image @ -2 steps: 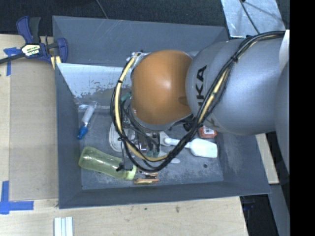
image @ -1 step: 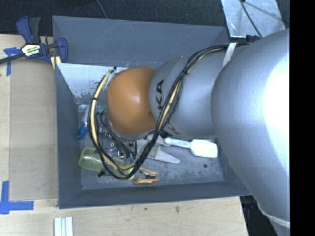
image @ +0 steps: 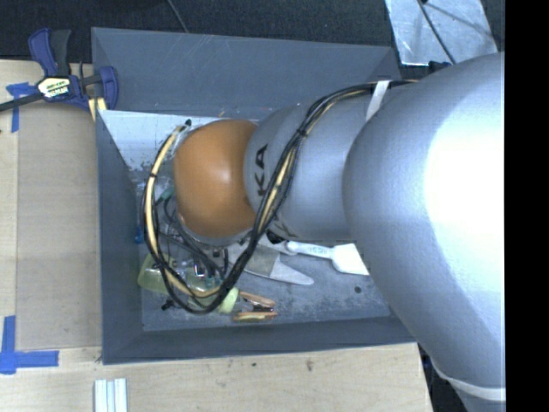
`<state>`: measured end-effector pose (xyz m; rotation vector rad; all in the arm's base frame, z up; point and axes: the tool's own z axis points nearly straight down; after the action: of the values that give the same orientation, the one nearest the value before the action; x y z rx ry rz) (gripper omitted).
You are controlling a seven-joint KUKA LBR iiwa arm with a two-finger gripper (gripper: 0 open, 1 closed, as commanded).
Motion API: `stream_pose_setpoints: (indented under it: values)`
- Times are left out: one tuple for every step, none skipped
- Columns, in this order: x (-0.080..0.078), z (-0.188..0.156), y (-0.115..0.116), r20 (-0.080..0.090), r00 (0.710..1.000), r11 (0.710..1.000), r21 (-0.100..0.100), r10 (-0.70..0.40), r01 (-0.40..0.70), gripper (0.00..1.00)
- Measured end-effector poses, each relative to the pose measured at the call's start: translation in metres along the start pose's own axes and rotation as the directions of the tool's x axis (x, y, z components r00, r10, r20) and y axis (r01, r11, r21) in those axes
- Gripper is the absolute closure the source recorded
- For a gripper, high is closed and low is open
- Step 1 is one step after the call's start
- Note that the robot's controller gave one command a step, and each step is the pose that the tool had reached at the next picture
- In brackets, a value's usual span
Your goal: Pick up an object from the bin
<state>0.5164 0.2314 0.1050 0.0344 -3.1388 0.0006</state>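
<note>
My gripper (image: 196, 263) is low in the bin's left half, under the arm's wrist, its dark body ringed by cables. A pale green thing (image: 151, 278) lies just left of it on the bin floor. A small yellow-green piece (image: 229, 301) lies close to its right, and next to that a brown and orange clip (image: 255, 308) lies flat near the front wall. A light grey flat blade (image: 288, 270) points right from below the wrist. What lies directly beneath the gripper is hidden.
A white spatula-like tool (image: 333, 255) lies at the right of the bin floor, partly under the arm. The arm and its wrist cover most of the bin's middle and right. A small blue bit (image: 137, 236) sits by the left wall.
</note>
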Motion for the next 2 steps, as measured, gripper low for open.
stream_pose_setpoints:
  values:
    - [0.0, -0.009, 0.007, 0.006, 0.95, 0.95, -0.004, 0.313, -0.313, 0.0]
    - [0.007, 0.032, -0.013, 0.004, 0.988, 0.988, -0.001, 0.156, -0.156, 0.0]
